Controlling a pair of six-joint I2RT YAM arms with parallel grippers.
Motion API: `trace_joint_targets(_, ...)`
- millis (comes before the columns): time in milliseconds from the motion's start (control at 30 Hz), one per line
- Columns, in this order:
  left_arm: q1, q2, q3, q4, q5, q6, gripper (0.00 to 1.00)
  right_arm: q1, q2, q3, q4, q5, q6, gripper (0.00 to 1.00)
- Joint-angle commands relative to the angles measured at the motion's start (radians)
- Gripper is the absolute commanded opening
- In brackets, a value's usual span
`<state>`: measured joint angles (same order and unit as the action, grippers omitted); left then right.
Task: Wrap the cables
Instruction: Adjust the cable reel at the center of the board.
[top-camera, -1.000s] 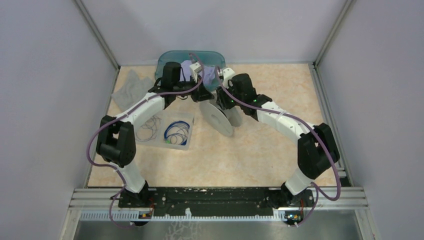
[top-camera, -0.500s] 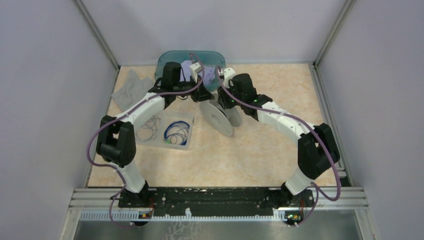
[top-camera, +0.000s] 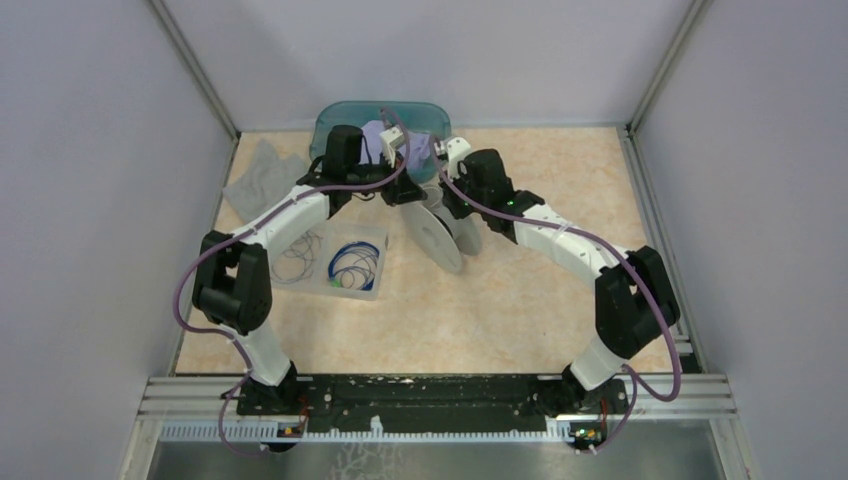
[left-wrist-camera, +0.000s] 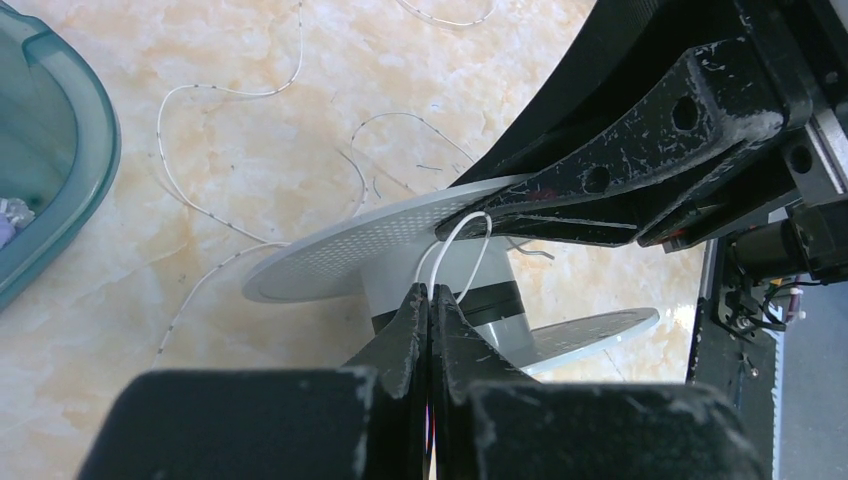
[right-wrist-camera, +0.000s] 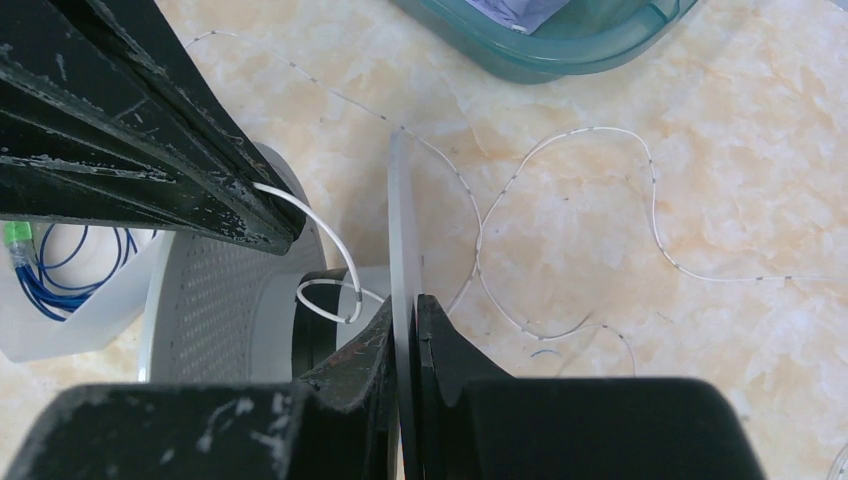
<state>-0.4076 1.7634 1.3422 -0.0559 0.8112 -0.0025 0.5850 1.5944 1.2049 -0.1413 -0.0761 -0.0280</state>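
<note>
White cable (left-wrist-camera: 462, 248): a short loop is arching off the grey core of the spool (left-wrist-camera: 340, 262) and running into the left gripper (left-wrist-camera: 430, 296). That claw is clenched on it, with no gap showing between the fingers. A thin pale wire, apparently the cable's free length, is trailing in loose curves over the table (right-wrist-camera: 760, 330) toward the teal bin (right-wrist-camera: 560, 45). Blue cables (top-camera: 350, 264) are lying coiled in a clear tray (top-camera: 380, 250) beside the left arm, well apart from the work.

The spool is 2 white discs on 1 core, tipped on edge between the 2 arms. The right gripper (right-wrist-camera: 405, 312) is clamping the rim of 1 disc, with a finger on either face.

Step, as I am judging it: the first turns are going onto the core. Most of the wire is lying unwound, so the task looks early.

Risks I am watching:
- The cable is very thin. A hard pull by the left arm could be slipping it out of the pinch, and the loop would be springing off the core.
- Slack on the table could be snagging under the lower disc as it is drawn in.
- The right claw is holding only a thin rim, so a sideways tug from the cable could be twisting the spool loose.
- The 2 sets of fingers are working just beside each other, so they could be colliding during a wrap.
</note>
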Motion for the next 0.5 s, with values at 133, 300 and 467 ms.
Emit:
trace_joint_targets(133, 0.002, -0.006, 0.006, -0.032, -0.042, 0.027, 0.01, -0.018, -0.033, 0.043, 0.015, -0.035, -0.012, 0.11)
trace_joint_targets(300, 0.0, 0.019, 0.036, -0.056, -0.063, 0.01, 0.01, -0.02, -0.023, 0.083, -0.02, -0.043, 0.013, 0.11)
trace_joint_targets(467, -0.001, 0.04, 0.048, -0.064, -0.065, 0.009, 0.01, -0.02, -0.016, 0.114, -0.057, -0.044, 0.017, 0.18)
